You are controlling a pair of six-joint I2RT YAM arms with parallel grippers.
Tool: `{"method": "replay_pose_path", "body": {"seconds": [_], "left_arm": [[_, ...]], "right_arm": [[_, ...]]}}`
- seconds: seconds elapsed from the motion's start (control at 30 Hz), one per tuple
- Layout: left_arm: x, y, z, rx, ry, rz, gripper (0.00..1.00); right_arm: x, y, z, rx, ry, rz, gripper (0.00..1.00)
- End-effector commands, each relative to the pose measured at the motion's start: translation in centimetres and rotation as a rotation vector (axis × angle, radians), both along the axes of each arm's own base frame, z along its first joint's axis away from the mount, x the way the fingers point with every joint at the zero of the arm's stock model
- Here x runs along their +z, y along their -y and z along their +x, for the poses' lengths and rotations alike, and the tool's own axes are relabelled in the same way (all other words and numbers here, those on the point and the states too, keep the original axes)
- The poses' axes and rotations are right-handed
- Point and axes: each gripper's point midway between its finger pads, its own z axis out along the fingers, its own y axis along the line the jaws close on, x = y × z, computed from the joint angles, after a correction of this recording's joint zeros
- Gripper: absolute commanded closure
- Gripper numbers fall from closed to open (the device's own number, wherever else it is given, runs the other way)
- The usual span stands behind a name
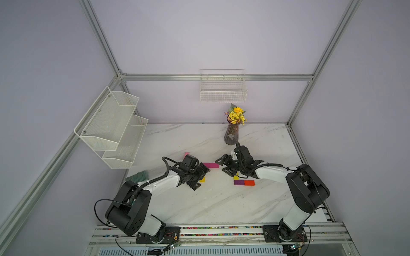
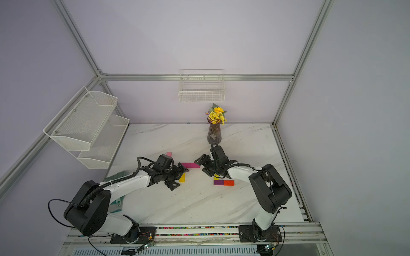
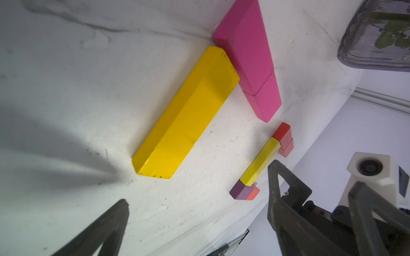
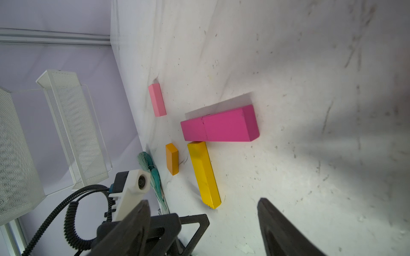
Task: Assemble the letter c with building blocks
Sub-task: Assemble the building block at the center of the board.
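White arm links [image 1: 163, 184] with black joints [image 1: 131, 212] and ribbed black cables [image 4: 66, 221].

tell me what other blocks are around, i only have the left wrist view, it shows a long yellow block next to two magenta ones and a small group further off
observer: an orange block lies alongside that long yellow block, on its far side from the right arm, with a gap between them.
operator: ok any more hidden from me
observer: yes, a light pink block lies by itself beyond the magenta ones, touching nothing.
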Motion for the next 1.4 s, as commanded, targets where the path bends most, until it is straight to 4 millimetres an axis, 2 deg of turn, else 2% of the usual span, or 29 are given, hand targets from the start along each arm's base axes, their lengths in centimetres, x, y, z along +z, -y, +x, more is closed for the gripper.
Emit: {"method": "replay_pose_path", "body": {"seconds": [0.0, 0.13, 0.17, 0.77, 0.83, 1.37], "left_arm": [[1.2, 0.2, 0.9, 0.061, 0.045, -0.041, 0.00], [0.5, -0.1, 0.3, 0.079, 0.033, -0.030, 0.00], [1.4, -0.1, 0.3, 0.085, 0.059, -0.049, 0.00], [1.4, 0.9, 0.9, 0.085, 0.106, -0.123, 0.00], [0.3, 1.0, 0.9, 0.081, 0.081, -0.112, 0.00], [-0.2, 0.9, 1.3, 0.080, 0.085, -0.108, 0.00]], "right_arm": [[0.3, 0.2, -0.2, 0.015, -0.011, 0.011, 0.22], [0.4, 0.3, 0.0, 0.011, -0.005, 0.011, 0.22], [0.4, 0.4, 0.0, 0.008, -0.003, 0.010, 0.22], [0.8, 1.9, -0.4, -0.051, 0.011, -0.025, 0.22], [0.8, 2.0, -0.4, -0.056, 0.011, -0.029, 0.22], [1.5, 2.2, -0.3, -0.067, 0.017, -0.039, 0.22]]}}
